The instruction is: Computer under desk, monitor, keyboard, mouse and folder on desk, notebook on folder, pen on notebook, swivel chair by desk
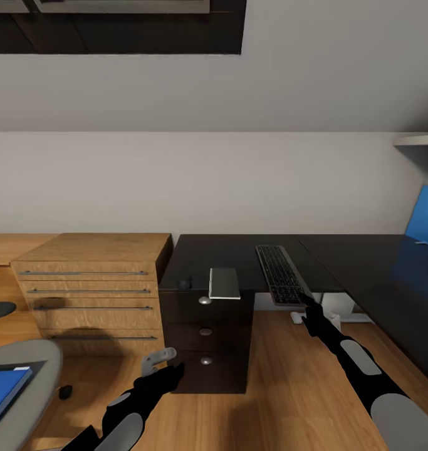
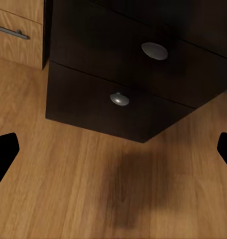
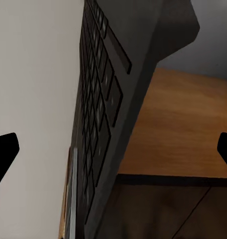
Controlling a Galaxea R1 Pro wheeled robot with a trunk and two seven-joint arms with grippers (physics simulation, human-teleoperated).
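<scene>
Slim grey-framed black keyboard (image 1: 281,274) is found directly ahead of the right claw (image 1: 309,308), long axis running away; fingers spread, nothing gripped. Right arm nearer.

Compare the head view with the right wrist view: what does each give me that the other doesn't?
Head view alone: the wood drawer chest, the black drawer unit, the blue folder on the swivel chair, and the right gripper at the keyboard's near end. Right wrist view alone: the key rows up close. Both: the keyboard and the desk.
</scene>
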